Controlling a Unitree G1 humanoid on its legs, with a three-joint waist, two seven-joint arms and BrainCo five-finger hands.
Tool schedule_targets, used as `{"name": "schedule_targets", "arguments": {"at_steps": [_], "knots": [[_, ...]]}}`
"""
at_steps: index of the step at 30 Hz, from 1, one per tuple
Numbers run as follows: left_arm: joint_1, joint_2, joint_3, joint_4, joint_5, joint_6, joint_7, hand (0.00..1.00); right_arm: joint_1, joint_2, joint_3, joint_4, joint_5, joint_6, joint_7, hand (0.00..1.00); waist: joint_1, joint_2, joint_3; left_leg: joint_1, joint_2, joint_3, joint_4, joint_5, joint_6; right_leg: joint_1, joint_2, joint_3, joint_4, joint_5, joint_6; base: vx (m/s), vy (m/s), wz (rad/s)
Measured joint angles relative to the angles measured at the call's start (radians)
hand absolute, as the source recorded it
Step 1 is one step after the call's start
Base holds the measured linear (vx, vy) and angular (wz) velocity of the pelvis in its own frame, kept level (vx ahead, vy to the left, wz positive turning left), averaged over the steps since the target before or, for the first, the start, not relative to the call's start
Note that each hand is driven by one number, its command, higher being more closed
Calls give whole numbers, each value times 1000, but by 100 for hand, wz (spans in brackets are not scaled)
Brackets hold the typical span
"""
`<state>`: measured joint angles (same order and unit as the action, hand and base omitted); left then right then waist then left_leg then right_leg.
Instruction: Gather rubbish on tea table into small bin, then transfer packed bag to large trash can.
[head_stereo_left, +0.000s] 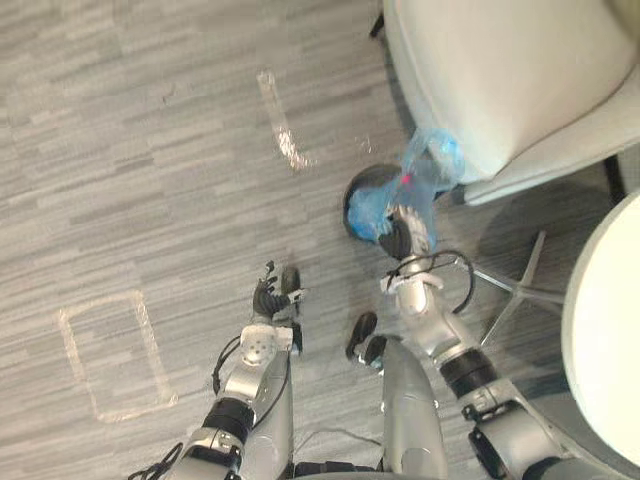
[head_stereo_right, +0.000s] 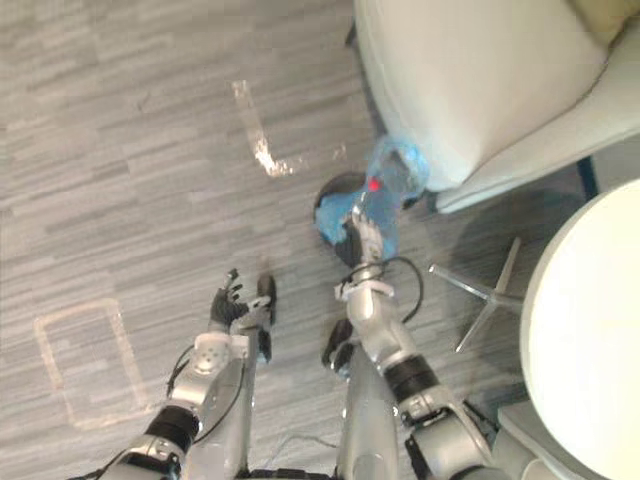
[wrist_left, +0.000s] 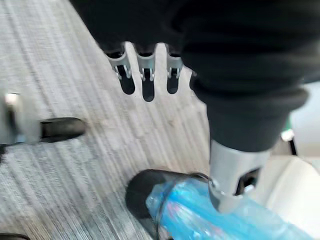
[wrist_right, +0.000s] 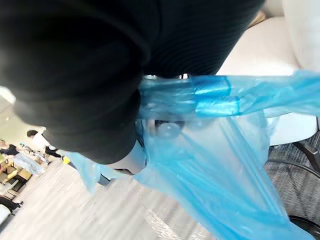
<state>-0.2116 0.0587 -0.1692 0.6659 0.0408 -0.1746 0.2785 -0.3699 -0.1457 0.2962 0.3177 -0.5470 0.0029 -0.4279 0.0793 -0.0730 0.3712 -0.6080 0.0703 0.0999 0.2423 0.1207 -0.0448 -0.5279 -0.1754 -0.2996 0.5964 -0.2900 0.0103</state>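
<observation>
Left eye view is showing, at the far left, a taped rectangle lying on the grey floor, with nothing standing on it. To its right the left hand is hanging low over the floor with its fingers loosely spread and holding nothing; it is probably waiting while the other arm works. Farther off, a taped corner mark is lying on the floor. Right of that, the small bin is standing on the floor by the armchair, and the blue bag is stretching up out of it towards the seat edge. The right hand is closing round the bag's gathered neck just near of the bin; the right wrist view is showing the plastic pulled taut from under its cover, seemingly to draw the liner free. The armchair and the table's chrome legs are crowding the bin's right side, so the lift is likely needing to go leftward. At the far right the round white tabletop is showing bare.
</observation>
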Motion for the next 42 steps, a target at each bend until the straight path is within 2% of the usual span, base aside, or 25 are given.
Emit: {"name": "schedule_targets", "arguments": {"at_steps": [4, 5, 9, 13, 15, 19, 23, 30, 37, 42], "knots": [[42, 5, -38, 75, 31, 14, -4, 0, 91, 40, 14, 1, -2, -11, 34, 100, -10, -2, -75, 151, 0, -3, -158, 47, -13, 123, 32, -1, -120, 29, 3, 163, -67, -8], [60, 9, -52, 95, 47, 16, -6, 0, 111, 41, 26, 1, -3, -22, 48, 100, -21, -1, -95, 198, 4, -2, -201, 57, -17, 169, 47, -1, -165, 43, 2, 116, -33, -9], [87, 11, -73, 121, 98, 26, -9, 0, 182, 36, 14, 1, -4, -44, 85, 100, -31, 5, -161, 287, 7, -12, -235, 59, -18, 293, 73, 1, -290, 87, 16, 136, 13, -9], [96, 22, -94, 120, 117, 28, -10, 0, 219, 22, 12, 1, -4, -64, 110, 100, -34, 13, -197, 346, 2, -23, -259, 59, -18, 363, 78, 8, -362, 112, 29, 42, 29, -7], [100, 37, -99, 103, 117, 28, -21, 0, 238, 15, 14, -27, -4, -71, 131, 100, -39, 27, -217, 384, 3, -25, -293, 58, -19, 398, 86, 18, -402, 130, 35, -32, 37, -15], [127, 62, -125, 28, 117, 28, -27, 0, 257, -14, 30, -113, -4, -98, 154, 100, -41, 33, -240, 432, -4, -22, -335, 59, -18, 430, 87, 45, -442, 152, 47, -39, 41, -15], [147, 92, -181, -127, 117, 23, -43, 0, 253, -81, 49, -167, 9, -127, 188, 100, -40, 36, -255, 451, -13, -14, -345, 50, -20, 464, 86, 58, -495, 184, 56, -16, 50, -7], [147, 123, -276, -375, 141, -22, -43, 0, 252, -183, 100, -310, 170, -180, 236, 100, -44, 42, -285, 471, -15, 0, -346, 52, -13, 501, 91, 73, -557, 218, 56, 12, 11, -7], [147, 131, -324, -469, 207, -44, -30, 0, 227, -190, 114, -351, 295, -217, 270, 100, -45, 42, -306, 485, -18, -1, -346, 52, -13, 528, 101, 77, -585, 234, 50, 33, -14, -3], [146, 135, -318, -539, 319, -48, 19, 0, 203, -207, 150, -449, 374, -231, 283, 100, -46, 42, -314, 487, -19, -1, -346, 52, -13, 527, 103, 80, -584, 234, 50, 0, 0, 0]]}}
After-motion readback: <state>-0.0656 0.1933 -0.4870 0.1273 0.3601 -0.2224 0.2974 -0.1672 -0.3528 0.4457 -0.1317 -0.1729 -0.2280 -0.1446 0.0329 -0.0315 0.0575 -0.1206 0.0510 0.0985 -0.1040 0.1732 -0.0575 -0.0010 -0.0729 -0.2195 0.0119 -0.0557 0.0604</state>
